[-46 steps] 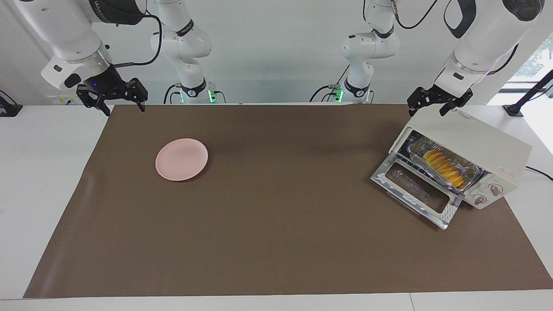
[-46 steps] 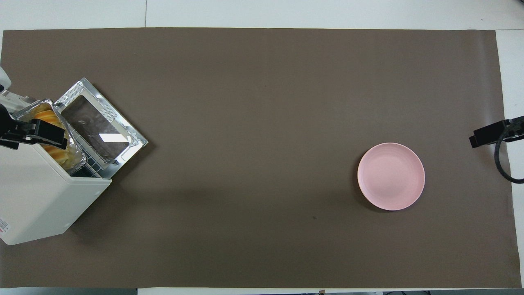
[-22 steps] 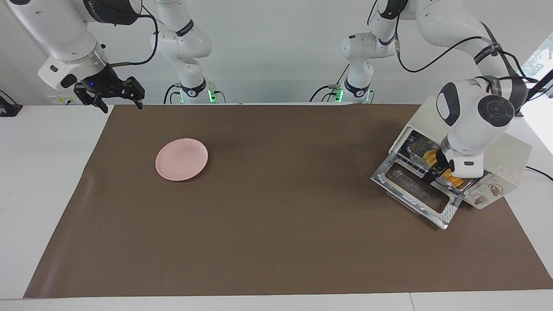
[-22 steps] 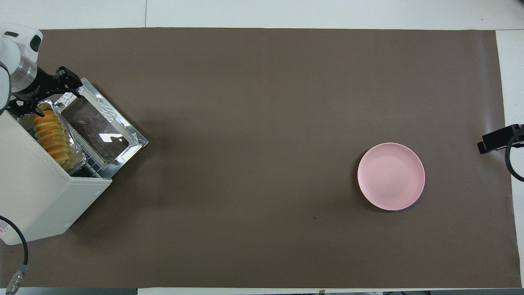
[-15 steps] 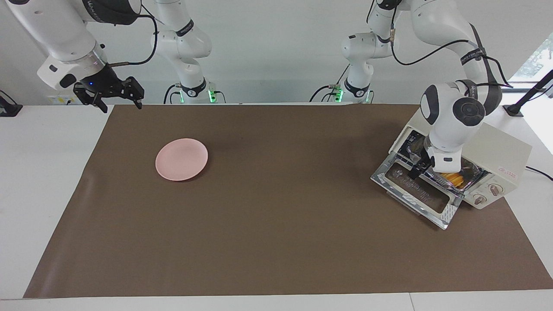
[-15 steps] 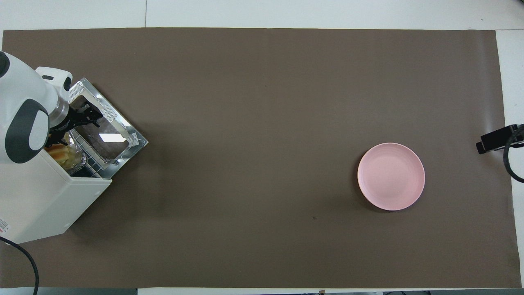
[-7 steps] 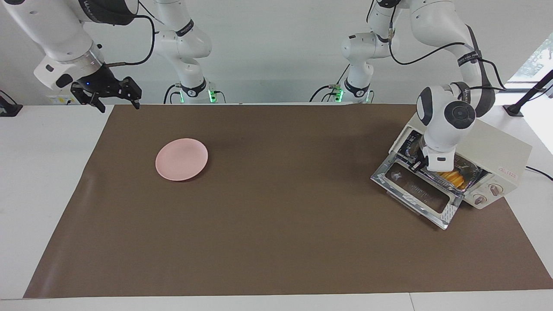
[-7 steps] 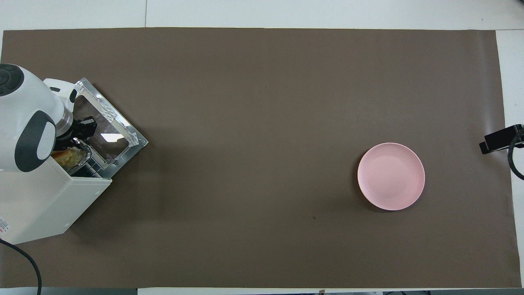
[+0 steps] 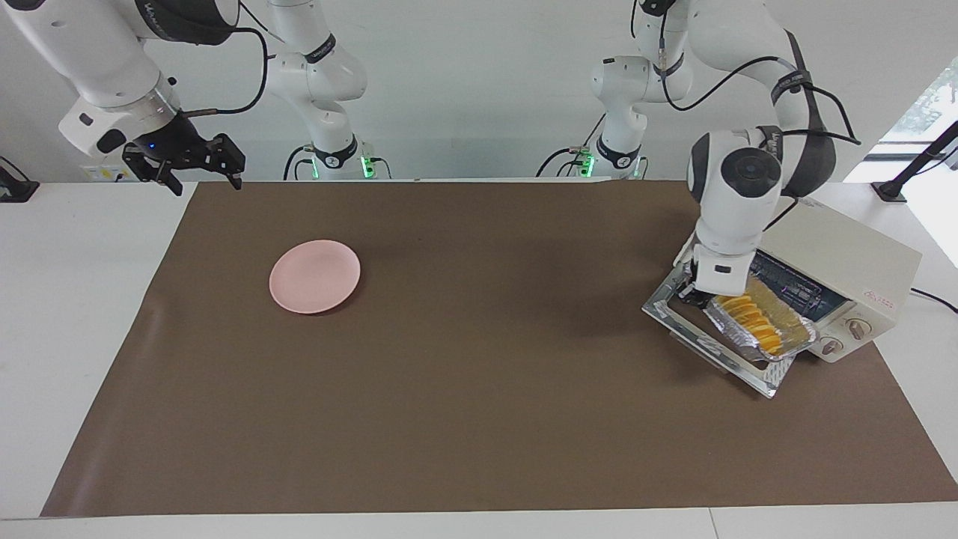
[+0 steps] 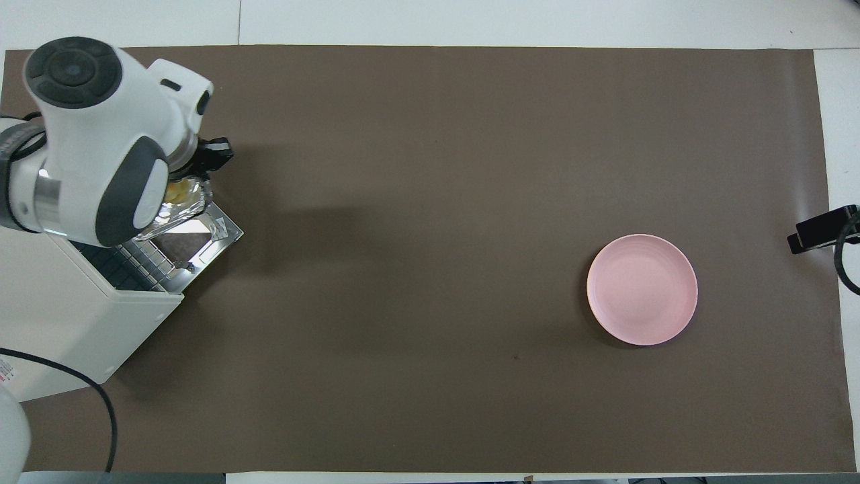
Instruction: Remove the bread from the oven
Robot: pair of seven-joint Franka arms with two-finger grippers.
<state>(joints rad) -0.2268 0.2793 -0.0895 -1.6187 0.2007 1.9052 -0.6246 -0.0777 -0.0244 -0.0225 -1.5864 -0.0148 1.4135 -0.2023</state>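
Left end effector pinching crinkled silver foil tray, right of frame.
Ridged yellow-orange bread runs lengthwise away from it, over cream toaster oven's dropped door; right end effector spread, upper left.

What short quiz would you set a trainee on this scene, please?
1. True or false: the bread lies on the pink plate.
2. The left gripper is shut on: A) the foil tray B) an oven knob C) the plate.
3. Fill in: the tray sits over the oven's open ____.
Key: 1 false, it lies in the foil tray; 2 A; 3 door. The right gripper waits, open, over its own end of the table.
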